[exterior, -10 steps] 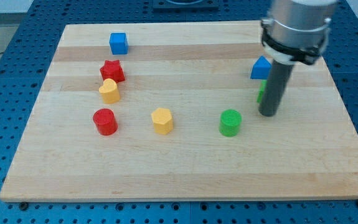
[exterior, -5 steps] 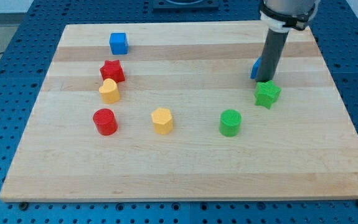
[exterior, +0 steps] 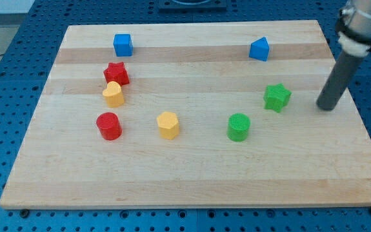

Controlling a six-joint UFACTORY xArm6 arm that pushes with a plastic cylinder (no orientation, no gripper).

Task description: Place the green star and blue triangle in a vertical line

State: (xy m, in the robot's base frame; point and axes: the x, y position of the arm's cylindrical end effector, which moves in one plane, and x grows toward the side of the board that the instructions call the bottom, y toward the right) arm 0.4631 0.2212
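No jaws on this arm: only dark rod, nothing grasped. My tip [exterior: 327, 107] rests on board [exterior: 191, 174] near view's right edge, right of green star [exterior: 277, 97], apart from it.

Blue triangle [exterior: 259, 49] sits near view's top, above star, slightly to view's left of it.

Both likely light, rigid, slide easily; may spin if pushed off-centre. Push flat side, through middle.

Green cylinder [exterior: 239, 126] lies below-left of star, near. Yellow, red blocks and blue cube [exterior: 122, 44] well apart at view's left.
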